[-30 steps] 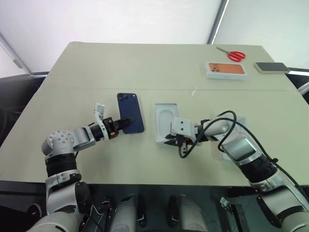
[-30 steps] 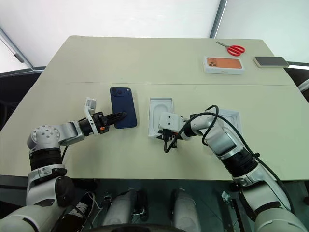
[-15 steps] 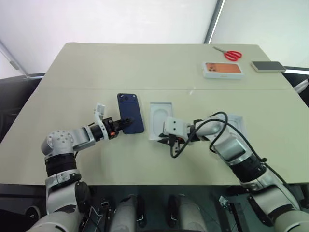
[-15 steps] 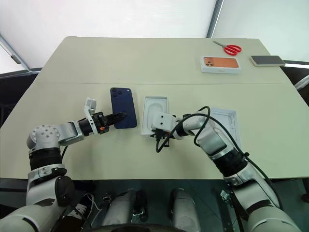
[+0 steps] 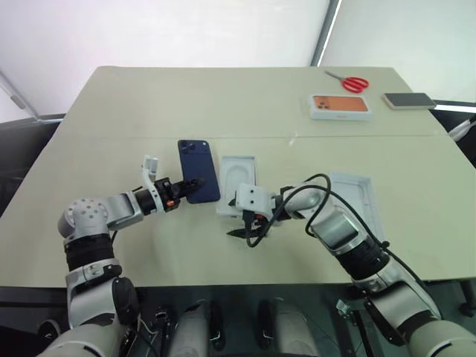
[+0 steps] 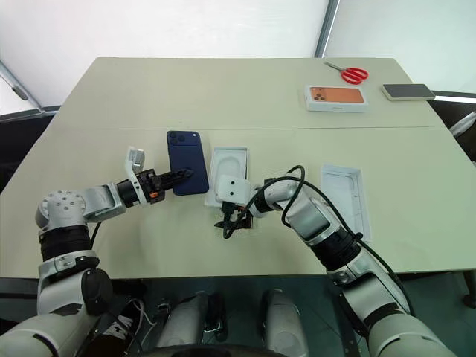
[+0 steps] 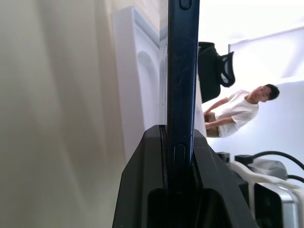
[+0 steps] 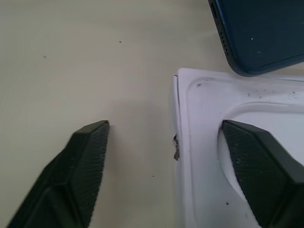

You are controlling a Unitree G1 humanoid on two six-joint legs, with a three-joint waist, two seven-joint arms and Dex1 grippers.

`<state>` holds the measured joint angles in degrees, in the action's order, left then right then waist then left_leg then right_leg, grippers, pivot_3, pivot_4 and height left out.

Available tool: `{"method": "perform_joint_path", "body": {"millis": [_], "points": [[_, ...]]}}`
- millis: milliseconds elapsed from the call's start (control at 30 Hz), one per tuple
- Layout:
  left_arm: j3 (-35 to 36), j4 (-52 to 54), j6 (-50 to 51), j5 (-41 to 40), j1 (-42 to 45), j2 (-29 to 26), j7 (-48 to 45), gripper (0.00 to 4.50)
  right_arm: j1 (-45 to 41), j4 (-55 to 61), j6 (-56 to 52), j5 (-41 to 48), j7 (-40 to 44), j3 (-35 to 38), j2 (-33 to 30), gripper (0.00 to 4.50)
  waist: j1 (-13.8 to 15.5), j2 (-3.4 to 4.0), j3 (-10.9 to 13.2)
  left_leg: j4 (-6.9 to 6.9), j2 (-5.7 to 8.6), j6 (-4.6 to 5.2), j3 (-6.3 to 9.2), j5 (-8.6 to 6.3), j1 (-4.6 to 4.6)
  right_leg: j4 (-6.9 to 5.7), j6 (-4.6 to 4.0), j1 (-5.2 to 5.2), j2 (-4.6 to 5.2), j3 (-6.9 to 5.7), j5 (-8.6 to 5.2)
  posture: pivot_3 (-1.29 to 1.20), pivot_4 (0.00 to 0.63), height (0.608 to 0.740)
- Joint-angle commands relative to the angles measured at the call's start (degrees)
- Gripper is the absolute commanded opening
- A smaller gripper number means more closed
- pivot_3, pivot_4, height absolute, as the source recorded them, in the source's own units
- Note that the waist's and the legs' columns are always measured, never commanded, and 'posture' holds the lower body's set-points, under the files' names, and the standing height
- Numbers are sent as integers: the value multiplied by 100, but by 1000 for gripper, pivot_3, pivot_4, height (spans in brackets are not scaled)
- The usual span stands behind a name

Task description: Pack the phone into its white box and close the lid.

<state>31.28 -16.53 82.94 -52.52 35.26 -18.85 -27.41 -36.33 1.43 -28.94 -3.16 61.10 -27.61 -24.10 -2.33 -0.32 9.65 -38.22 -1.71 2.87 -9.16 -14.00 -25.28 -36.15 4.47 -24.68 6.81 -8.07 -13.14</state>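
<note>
Navy phone (image 5: 198, 170) sits clamped edgewise in the left gripper (image 5: 186, 184); the right gripper (image 6: 232, 222) gapes wide, one finger over the white box base, holding nothing.

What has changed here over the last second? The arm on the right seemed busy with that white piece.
The right gripper dragged the white box base to the left, up beside the phone, then opened and let go; its fingers now straddle the base's near edge. The left gripper stayed shut on the phone's near end.

The phone (image 6: 186, 151) lies just left of the box base, the lid (image 6: 346, 196) well right.
</note>
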Motion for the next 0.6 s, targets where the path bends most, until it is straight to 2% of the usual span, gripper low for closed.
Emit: {"method": "perform_joint_path", "body": {"millis": [33, 333, 600], "points": [[94, 339, -1, -292, 110, 55, -6, 0, -68, 184, -124, 90, 77, 22, -49, 3713, 6, 0, 0, 0, 1, 0, 0, 0, 0, 0, 0, 0, 1, 0, 0, 0, 150, 738], [-8, 756, 257, -430, 125, 372, 266, 0, -221, 129, -25, 67, -140, 268, -257, 3713, 34, -3, 2, -1, 4, 0, 1, 0, -1, 0, 0, 0, 3, 0, 0, 0, 150, 738], [28, 618, 275, -458, 210, 333, 322, 0, -156, 196, -368, 346, -245, 450, -174, 3713, 41, -4, 3, -1, 4, 1, 0, 1, -2, 0, 0, 0, 0, 0, 0, 0, 150, 738]]}}
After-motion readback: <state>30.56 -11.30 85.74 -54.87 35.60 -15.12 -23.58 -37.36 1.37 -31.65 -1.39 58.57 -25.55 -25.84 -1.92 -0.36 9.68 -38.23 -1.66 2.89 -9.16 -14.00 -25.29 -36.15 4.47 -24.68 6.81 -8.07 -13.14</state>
